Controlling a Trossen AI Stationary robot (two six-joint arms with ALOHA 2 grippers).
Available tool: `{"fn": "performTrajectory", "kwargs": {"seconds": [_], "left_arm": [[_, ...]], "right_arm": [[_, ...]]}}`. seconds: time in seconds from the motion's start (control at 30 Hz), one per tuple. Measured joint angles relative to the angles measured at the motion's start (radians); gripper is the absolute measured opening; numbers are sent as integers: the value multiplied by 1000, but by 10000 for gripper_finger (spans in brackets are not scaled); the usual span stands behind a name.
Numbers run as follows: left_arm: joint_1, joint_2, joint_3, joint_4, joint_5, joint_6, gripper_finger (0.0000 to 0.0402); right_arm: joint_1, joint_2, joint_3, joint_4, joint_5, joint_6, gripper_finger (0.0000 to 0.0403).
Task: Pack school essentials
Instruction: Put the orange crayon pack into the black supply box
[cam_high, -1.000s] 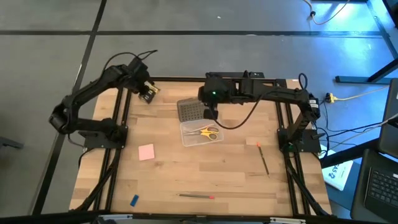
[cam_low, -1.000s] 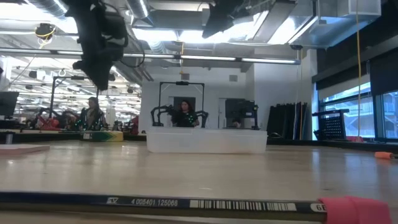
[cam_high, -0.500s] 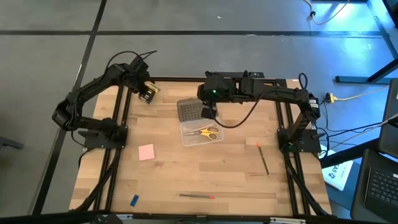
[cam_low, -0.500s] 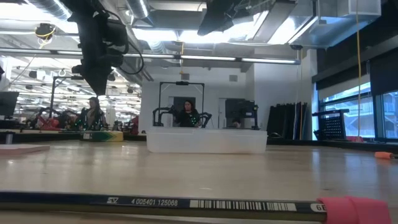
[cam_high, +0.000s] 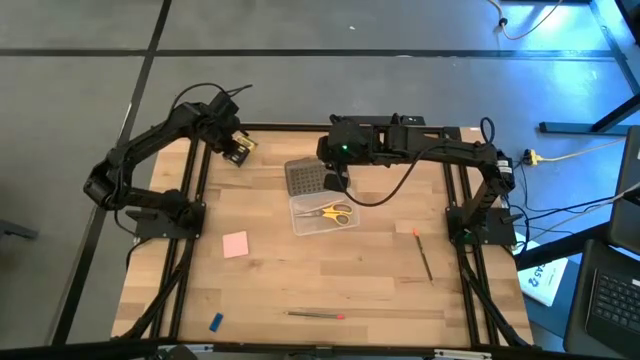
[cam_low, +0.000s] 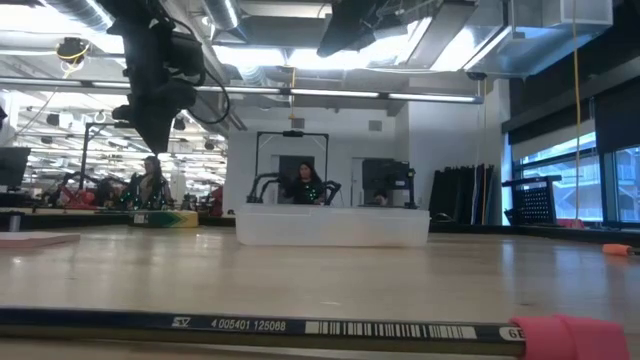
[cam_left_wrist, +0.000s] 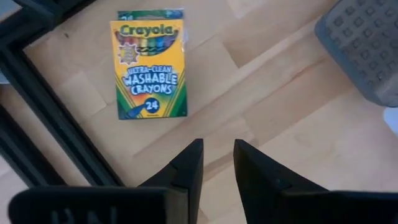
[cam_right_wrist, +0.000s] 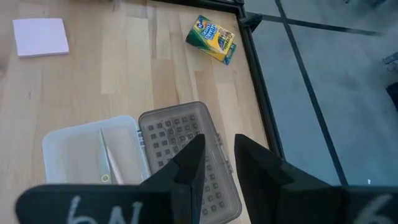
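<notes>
While the crayon box (cam_left_wrist: 149, 62) lies flat near the tabletop's (cam_high: 330, 275) far left corner, the left pincer (cam_left_wrist: 216, 163) hangs above it with its fingers a narrow gap apart and nothing between them, which looks like a line-up for a grasp from above. The box is glossy printed card, yellow and green, a slim rectangle set slightly askew beside the dark frame rail.

Across the tabletop, the right pincer (cam_right_wrist: 214, 160) hovers over the clear case (cam_high: 322, 216), fingers likewise a little apart and empty. That case sits open near the far middle, its grey lid (cam_right_wrist: 186, 158) thrown back beside it; the lid is a rounded rectangle covered in a grid of small square studs, while the tray is smooth translucent plastic. The scissors (cam_high: 328, 211), with yellow handles and thin metal blades, already lie inside the tray, so I judge the packing barely begun.

Everything else waits loose on the pale wooden planks: a pink notepad (cam_high: 235, 244), square and matte, left of centre; one pencil (cam_high: 424, 258) toward the right; another pencil (cam_high: 315, 314) along the near edge; and a small blue eraser (cam_high: 216, 322) at the near left.
</notes>
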Motion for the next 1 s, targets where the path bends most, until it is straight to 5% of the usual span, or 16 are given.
{"fn": "performTrajectory", "kwargs": {"seconds": [0.2,0.6,1.0], "left_arm": [[0,0,0,-10,-9,18,148],[0,84,0,6,-35,19,382],[77,242,0,143,-47,21,375]], "right_arm": [[0,0,0,1,0,0,88],[0,0,0,0,0,0,88],[0,0,0,1,0,0,88]]}}
